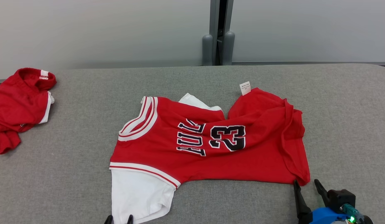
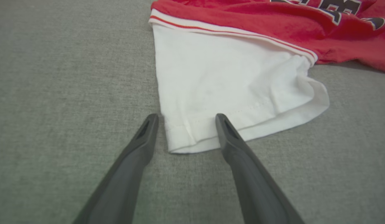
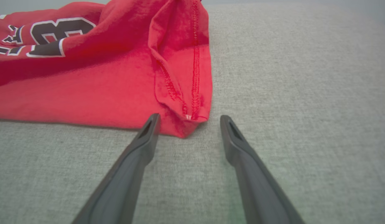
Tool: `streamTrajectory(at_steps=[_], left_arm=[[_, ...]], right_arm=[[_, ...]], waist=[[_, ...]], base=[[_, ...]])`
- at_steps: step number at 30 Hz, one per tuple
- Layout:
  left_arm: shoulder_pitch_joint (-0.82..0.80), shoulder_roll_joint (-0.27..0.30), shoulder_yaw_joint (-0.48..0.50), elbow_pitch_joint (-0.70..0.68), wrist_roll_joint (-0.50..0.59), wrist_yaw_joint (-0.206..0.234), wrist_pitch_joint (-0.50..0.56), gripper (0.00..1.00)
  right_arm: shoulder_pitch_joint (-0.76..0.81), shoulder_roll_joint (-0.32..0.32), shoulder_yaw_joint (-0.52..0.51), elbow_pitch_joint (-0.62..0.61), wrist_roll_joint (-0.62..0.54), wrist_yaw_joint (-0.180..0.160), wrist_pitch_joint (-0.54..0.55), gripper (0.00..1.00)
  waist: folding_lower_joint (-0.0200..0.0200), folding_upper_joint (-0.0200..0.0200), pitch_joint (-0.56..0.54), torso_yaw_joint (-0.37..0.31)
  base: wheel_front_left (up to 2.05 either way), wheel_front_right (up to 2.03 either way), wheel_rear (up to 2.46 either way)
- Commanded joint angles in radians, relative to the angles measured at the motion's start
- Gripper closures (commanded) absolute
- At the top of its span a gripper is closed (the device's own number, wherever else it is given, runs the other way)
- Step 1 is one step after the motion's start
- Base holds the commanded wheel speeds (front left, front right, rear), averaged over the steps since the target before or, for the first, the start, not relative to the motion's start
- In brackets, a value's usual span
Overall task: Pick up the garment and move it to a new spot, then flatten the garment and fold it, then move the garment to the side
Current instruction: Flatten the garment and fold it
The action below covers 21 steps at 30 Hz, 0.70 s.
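The garment (image 1: 208,143), a red jersey with white sleeves and a black "23", lies crumpled sideways in the middle of the grey table. Its near white sleeve (image 2: 229,90) points toward me. My left gripper (image 1: 119,219) is open at the sleeve's cuff; in the left wrist view the gripper (image 2: 186,117) straddles the cuff's corner without closing on it. My right gripper (image 1: 307,183) is open just off the jersey's near right hem corner (image 3: 189,123); in the right wrist view the gripper (image 3: 189,117) has that corner between its fingertips, nothing held.
A second red garment (image 1: 19,105) lies bunched at the table's left edge. A grey wall with a vertical post (image 1: 218,34) stands behind the table. Bare grey table surface (image 1: 351,124) stretches right of the jersey.
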Motion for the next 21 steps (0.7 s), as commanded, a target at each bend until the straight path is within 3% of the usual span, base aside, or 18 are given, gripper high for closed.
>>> streamTrajectory(at_steps=[1, 12, 13, 14, 15, 16, 17, 18, 21], left_arm=[[-0.01, 0.003, -0.003, 0.007, -0.007, -0.003, -0.003, 0.0], [-0.064, 0.003, -0.052, 0.048, -0.033, -0.011, 0.001, 0.0], [-0.068, 0.003, -0.054, 0.052, -0.036, -0.011, 0.001, 0.0], [-0.072, 0.003, -0.058, 0.056, -0.041, -0.011, 0.001, 0.0], [-0.075, 0.003, -0.062, 0.064, -0.046, -0.014, 0.001, 0.0], [-0.078, 0.003, -0.067, 0.07, -0.048, -0.016, 0.001, 0.0], [-0.081, 0.003, -0.07, 0.076, -0.052, -0.017, 0.002, 0.55], [-0.084, 0.002, -0.075, 0.082, -0.058, -0.019, 0.002, 0.99], [-0.093, 0.001, -0.08, 0.081, -0.069, -0.024, 0.002, 1.0]], right_arm=[[-0.013, 0.003, 0.004, 0.007, 0.004, 0.0, -0.001, 0.0], [-0.062, 0.01, 0.013, 0.072, 0.023, 0.0, 0.0, 0.0], [-0.065, 0.011, 0.016, 0.079, 0.025, 0.0, 0.0, 0.33], [-0.067, 0.012, 0.017, 0.086, 0.028, 0.0, 0.0, 0.53], [-0.07, 0.012, 0.018, 0.094, 0.032, 0.0, 0.0, 0.6], [-0.073, 0.013, 0.02, 0.101, 0.033, 0.0, 0.001, 0.95], [-0.075, 0.014, 0.022, 0.105, 0.036, 0.0, 0.001, 1.0], [-0.078, 0.015, 0.024, 0.107, 0.041, 0.0, 0.001, 1.0], [-0.081, 0.015, 0.027, 0.086, 0.055, 0.0, 0.0, 1.0]], waist=[[-0.0001, 0.0, 0.004, 0.0], [-0.0001, 0.0, 0.028, 0.004], [-0.0001, 0.0, 0.029, 0.004], [-0.0001, 0.0, 0.03, 0.004], [-0.0001, 0.0, 0.031, 0.005], [-0.0001, 0.0, 0.032, 0.006], [-0.0001, 0.0, 0.033, 0.006], [-0.0001, 0.0, 0.033, 0.006], [-0.0001, 0.0, 0.033, 0.006]], base=[[0.0, 0.0, 0.0], [0.0, 0.0, 0.0], [0.0, 0.0, 0.0], [0.0, 0.0, 0.0], [0.0, 0.0, 0.0], [0.0, 0.0, 0.0], [0.0, 0.0, 0.0], [0.0, 0.0, 0.0], [0.0, 0.0, 0.0]])
